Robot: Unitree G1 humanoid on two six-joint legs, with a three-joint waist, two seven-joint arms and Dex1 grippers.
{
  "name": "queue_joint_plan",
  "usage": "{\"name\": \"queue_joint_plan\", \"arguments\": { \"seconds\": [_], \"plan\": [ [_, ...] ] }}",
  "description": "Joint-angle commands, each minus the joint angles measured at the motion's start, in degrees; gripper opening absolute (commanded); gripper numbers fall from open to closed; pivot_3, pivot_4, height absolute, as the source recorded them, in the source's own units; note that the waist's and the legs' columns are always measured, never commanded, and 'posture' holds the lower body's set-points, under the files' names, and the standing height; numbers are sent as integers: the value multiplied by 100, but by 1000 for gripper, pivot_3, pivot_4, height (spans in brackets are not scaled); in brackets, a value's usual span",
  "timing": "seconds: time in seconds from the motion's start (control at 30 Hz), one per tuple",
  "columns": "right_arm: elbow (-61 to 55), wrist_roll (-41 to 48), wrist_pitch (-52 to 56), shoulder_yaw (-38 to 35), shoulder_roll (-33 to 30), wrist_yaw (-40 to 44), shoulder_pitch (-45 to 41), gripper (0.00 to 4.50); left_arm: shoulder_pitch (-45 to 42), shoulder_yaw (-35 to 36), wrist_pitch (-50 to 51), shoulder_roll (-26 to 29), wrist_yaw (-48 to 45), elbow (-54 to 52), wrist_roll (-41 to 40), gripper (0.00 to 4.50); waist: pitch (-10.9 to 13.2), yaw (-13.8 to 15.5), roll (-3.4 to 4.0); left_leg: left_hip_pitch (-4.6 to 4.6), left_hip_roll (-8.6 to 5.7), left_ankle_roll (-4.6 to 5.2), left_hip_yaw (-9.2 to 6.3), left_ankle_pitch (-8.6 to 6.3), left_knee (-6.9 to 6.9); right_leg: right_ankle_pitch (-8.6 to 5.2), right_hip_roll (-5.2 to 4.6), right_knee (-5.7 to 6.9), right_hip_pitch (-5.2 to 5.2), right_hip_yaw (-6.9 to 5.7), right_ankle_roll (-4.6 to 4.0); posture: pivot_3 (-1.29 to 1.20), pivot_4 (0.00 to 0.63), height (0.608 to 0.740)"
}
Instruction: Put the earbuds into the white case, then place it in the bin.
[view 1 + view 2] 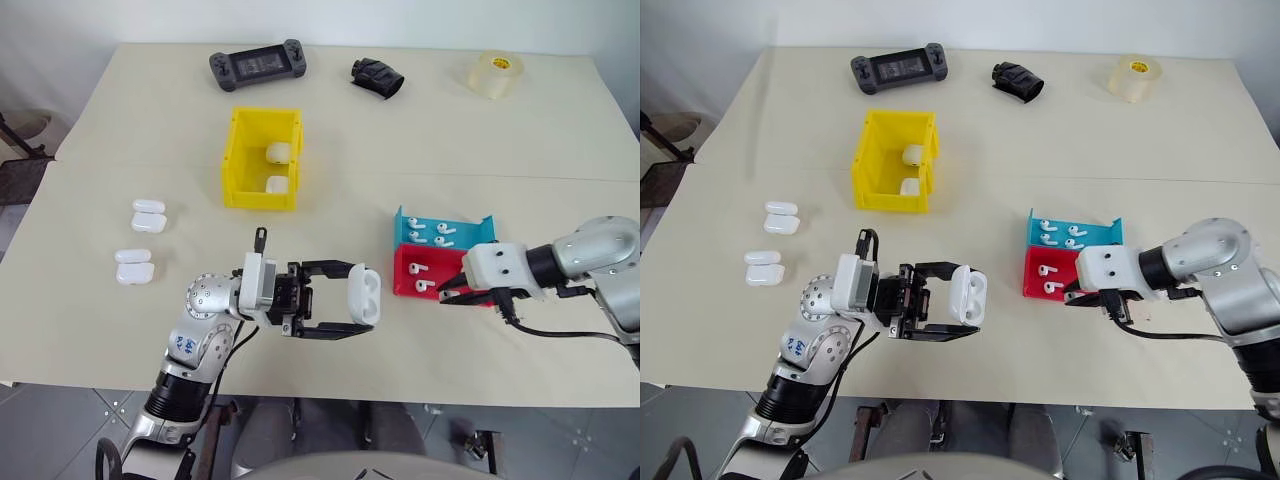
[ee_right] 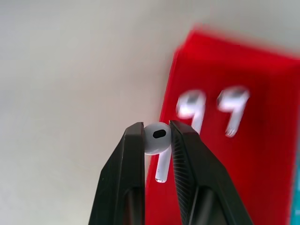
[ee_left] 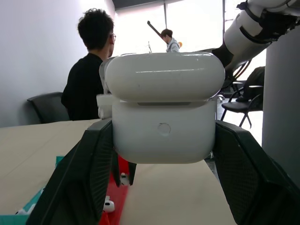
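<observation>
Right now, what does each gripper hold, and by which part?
The left gripper clamps the open white case by its sides. The right gripper pinches an earbud by its head.

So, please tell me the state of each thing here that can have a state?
white case: lid open, held by left gripper.
earbud: pinched by right gripper, above the red tray.
yellow bin: holds two cases.
Cases on the table: open.

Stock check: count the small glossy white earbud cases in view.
5 cases: one in the left gripper, two inside the yellow plastic bin, two on the table's left side. More may hide in the bin.
</observation>
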Motion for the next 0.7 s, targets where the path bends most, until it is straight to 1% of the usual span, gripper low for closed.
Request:
{"name": "queue_joint_plan", "arguments": {
  "seconds": [0.03, 0.1, 0.17, 0.27, 0.33, 0.37, 0.43, 0.53, 0.7],
  "plan": [
    [-873, 1406, 1054, -1101, 431, -678, 422, 433, -59, 88, 56, -2, -112, -8, -242, 2784, 1, -7, -2, -1, 0, -2, -10, -1, 2, 1, -1, 0, 4, -12, 0, 0, 150, 740],
    [-1180, 1830, 1433, -1387, 664, -1044, 532, 433, -95, 142, 164, -19, -74, 54, -299, 2784, 1, -8, -1, -2, 1, -4, -17, -2, 2, 2, -1, 1, 7, -21, 0, 0, 150, 740],
    [-1583, 2833, 1924, -1831, 1260, -1809, 642, 433, -188, 175, 242, -18, -135, 165, -352, 2784, 1, -14, -1, -1, 1, -7, -19, 0, 2, 1, 0, 2, 8, -25, 0, 0, 150, 740],
    [-1983, 3803, 2346, -2149, 1827, -2604, 728, 433, -293, 208, 315, -32, -196, 281, -387, 2784, 4, -20, 4, -2, 4, -16, -33, 5, 0, 4, 5, 2, 12, -38, -4, 0, 150, 740],
    [-2296, 4701, 2199, -2300, 2652, -3521, 800, 433, -411, 218, 318, -94, -299, 401, -438, 2784, 4, -19, 0, -1, 2, -16, -38, 5, -1, 4, 3, 6, 13, -39, -4, 0, 150, 740],
    [-2423, 5026, 2190, -2335, 2918, -3877, 834, 433, -462, 210, 357, -87, -365, 441, -452, 2784, 4, -22, 1, -2, 4, -16, -46, 5, 2, 4, 6, 8, 15, -46, -6, 0, 150, 740],
    [-2618, 5263, 2244, -2331, 3066, -4199, 907, 433, -528, 219, 431, -80, -409, 471, -464, 2784, 7, -19, 8, -5, 0, -19, -48, 7, 0, 5, 2, 10, 11, -47, -6, 0, 150, 740],
    [-2881, 5370, 2112, -2220, 3182, -4443, 1085, 433, -629, 263, 577, -90, -427, 482, -545, 2784, 7, -19, 7, -7, -13, -14, -53, 7, 0, 5, -5, 29, 12, -45, -5, 0, 150, 740],
    [-3223, 5163, 1832, -1698, 3493, -4603, 1270, 433, -820, 315, 897, -168, -404, 475, -712, 2784, 7, -34, 8, -6, -12, -12, -59, 7, -4, 5, 1, 43, 9, -47, -5, 0, 150, 740]
  ]
}}
